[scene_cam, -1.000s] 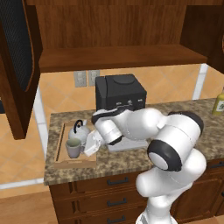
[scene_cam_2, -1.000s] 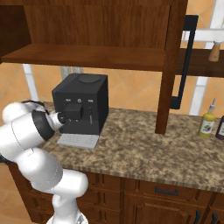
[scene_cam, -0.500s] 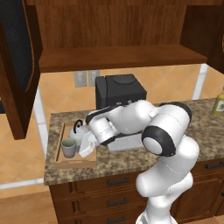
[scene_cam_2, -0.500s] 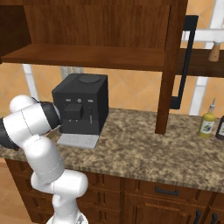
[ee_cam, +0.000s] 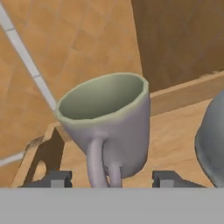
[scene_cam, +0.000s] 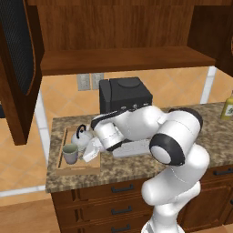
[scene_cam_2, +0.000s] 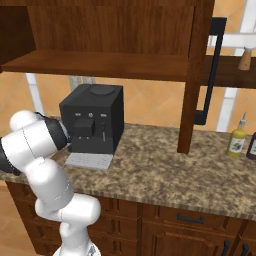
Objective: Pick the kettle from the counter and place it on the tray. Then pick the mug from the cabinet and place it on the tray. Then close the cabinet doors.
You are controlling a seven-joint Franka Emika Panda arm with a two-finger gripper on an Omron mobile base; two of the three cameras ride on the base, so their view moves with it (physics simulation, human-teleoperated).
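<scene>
The grey-green mug (scene_cam: pixel 70 154) stands upright at the front of the wooden tray (scene_cam: pixel 73 170) on the counter's (scene_cam: pixel 214 128) left end. The silver kettle (scene_cam: pixel 82 136) sits on the tray just behind it. My gripper (scene_cam: pixel 84 155) reaches in from the right, low beside the mug. In the hand view the mug (ee_cam: pixel 109 122) faces me with its handle between the two fingertips (ee_cam: pixel 53 179). My gripper (ee_cam: pixel 109 180) is open, with a gap on each side of the handle. The kettle (ee_cam: pixel 213 140) shows at the right edge, resting on the tray (ee_cam: pixel 175 140).
The black coffee machine (scene_cam: pixel 125 93) stands right behind my arm. Above, the cabinet shelf (scene_cam: pixel 123 59) hangs with its left door (scene_cam: pixel 18 68) swung open. The right door (scene_cam_2: pixel 200 75) also stands open over the counter. Bottles (scene_cam_2: pixel 236 142) stand at the far right.
My arm carried the mug leftward and set it down on the tray beside the kettle. The jaws then opened off the mug's handle.
</scene>
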